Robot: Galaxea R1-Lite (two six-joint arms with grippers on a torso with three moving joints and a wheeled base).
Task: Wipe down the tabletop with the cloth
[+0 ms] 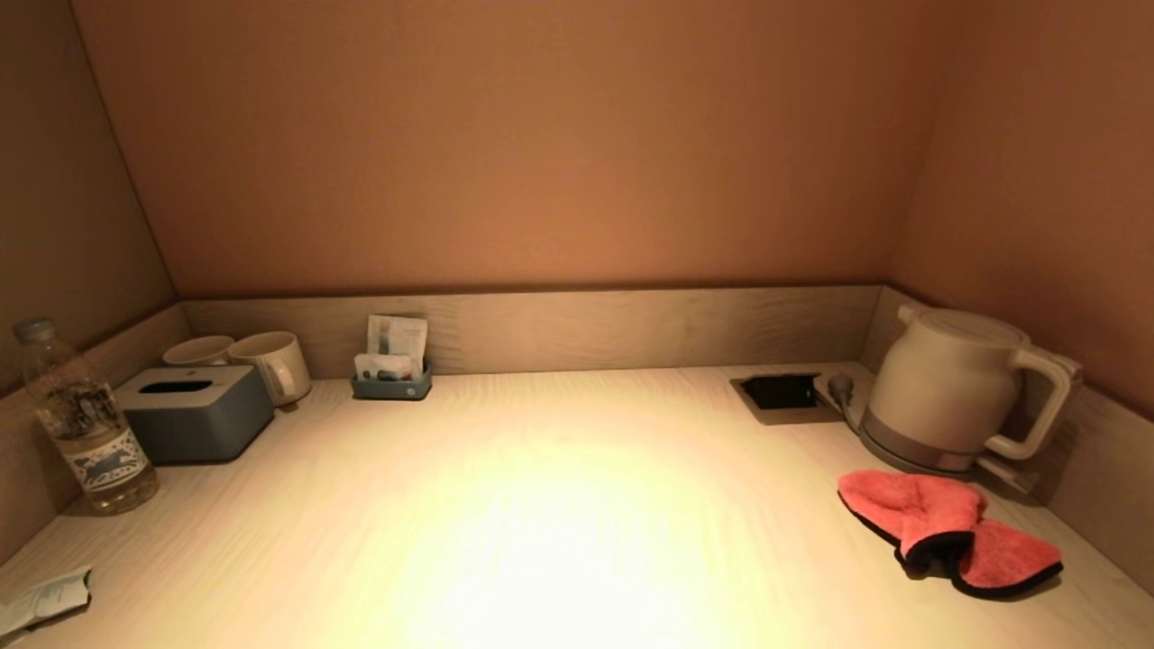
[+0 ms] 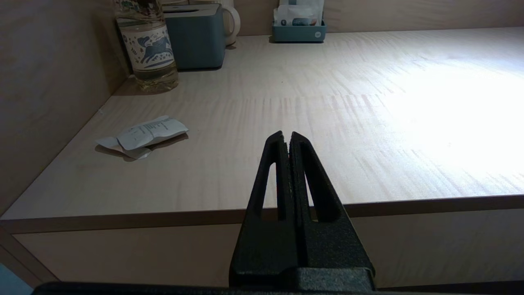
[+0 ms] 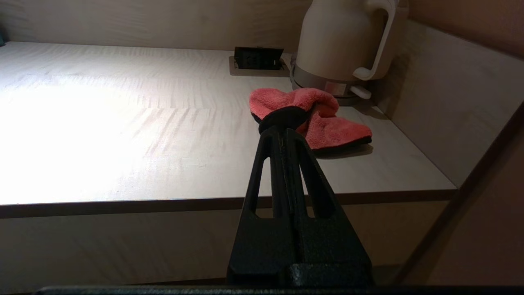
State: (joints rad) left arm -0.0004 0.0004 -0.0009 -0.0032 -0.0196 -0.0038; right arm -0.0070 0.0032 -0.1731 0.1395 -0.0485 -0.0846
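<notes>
A crumpled red cloth with a black hem (image 1: 947, 527) lies on the light wooden tabletop (image 1: 559, 505) at the right, in front of the kettle. It also shows in the right wrist view (image 3: 323, 119). My right gripper (image 3: 283, 130) is shut and empty, held off the table's front edge and below its level, pointing toward the cloth. My left gripper (image 2: 286, 134) is shut and empty, off the front edge at the left. Neither gripper shows in the head view.
A white kettle (image 1: 956, 392) stands at the back right beside a recessed socket (image 1: 783, 393). At the left are a water bottle (image 1: 83, 422), a grey tissue box (image 1: 194, 410), two mugs (image 1: 270, 361), a sachet holder (image 1: 393, 365) and a crumpled paper (image 2: 143, 134). Walls close three sides.
</notes>
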